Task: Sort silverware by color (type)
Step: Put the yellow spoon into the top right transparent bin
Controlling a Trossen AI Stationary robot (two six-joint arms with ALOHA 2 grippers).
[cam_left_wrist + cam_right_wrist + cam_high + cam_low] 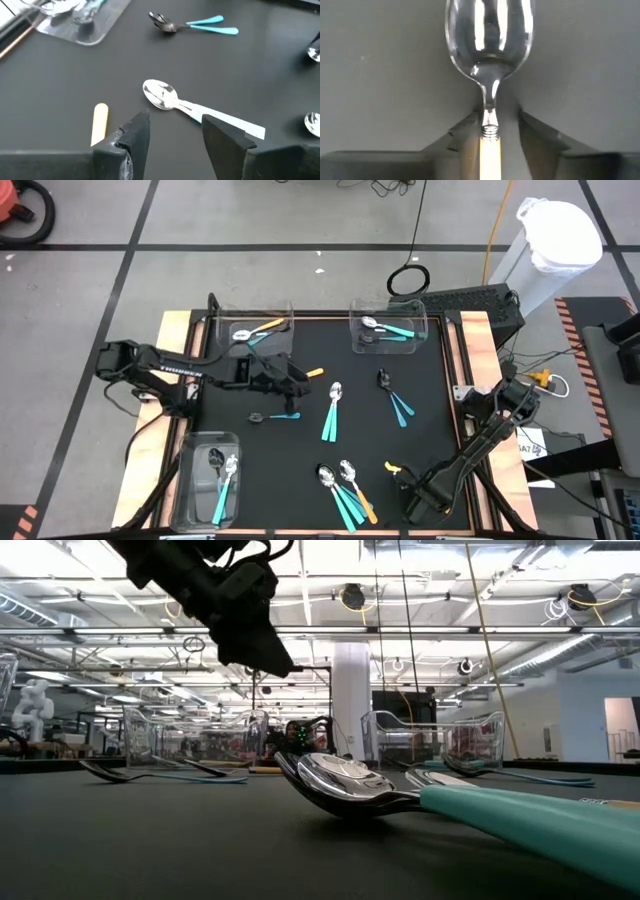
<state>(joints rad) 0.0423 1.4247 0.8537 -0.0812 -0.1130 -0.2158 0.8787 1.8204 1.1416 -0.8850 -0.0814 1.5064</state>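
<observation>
The left gripper point(296, 380) hangs with fingers apart near the table's centre, just at 9 o'clock from an orange-handled spoon point(314, 372). The right gripper point(404, 477), at about 5 o'clock on the mat, seems open around another orange spoon point(489, 75) at its neck. Other spoons lie loose on the black mat point(300, 450) and in three clear bins point(254, 330).

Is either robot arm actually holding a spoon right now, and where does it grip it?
The right pincer straddles an orange-handled spoon at its neck, not yet gripping it. The left pincer is open, empty.
</observation>
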